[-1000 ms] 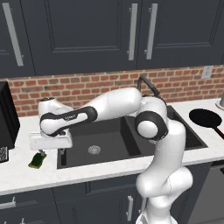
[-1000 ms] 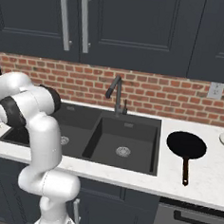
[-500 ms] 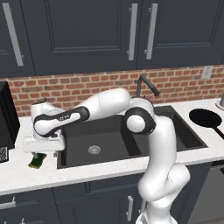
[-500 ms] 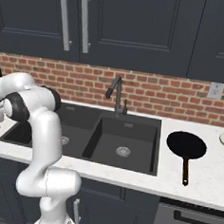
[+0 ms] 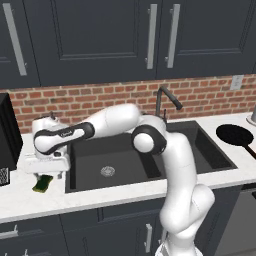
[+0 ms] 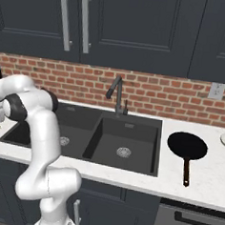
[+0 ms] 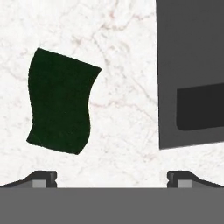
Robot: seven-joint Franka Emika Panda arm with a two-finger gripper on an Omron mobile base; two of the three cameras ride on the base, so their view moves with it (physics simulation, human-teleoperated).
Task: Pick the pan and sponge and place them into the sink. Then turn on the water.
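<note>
The claw (image 7: 111, 177) hangs wide open and empty above the sponge (image 7: 60, 101), which lies flat on the white bench (image 7: 127, 78) just beside the sink (image 7: 190, 70). In the hand view, the sponge sits off-centre toward one fingertip, its long axis running fore-aft.

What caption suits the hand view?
Open claw above white marble counter, dark green rectangular sponge lying off-centre beside it.

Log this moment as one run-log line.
pincer: open above sponge | sponge: on counter | pan: right of sink | water: off
</note>
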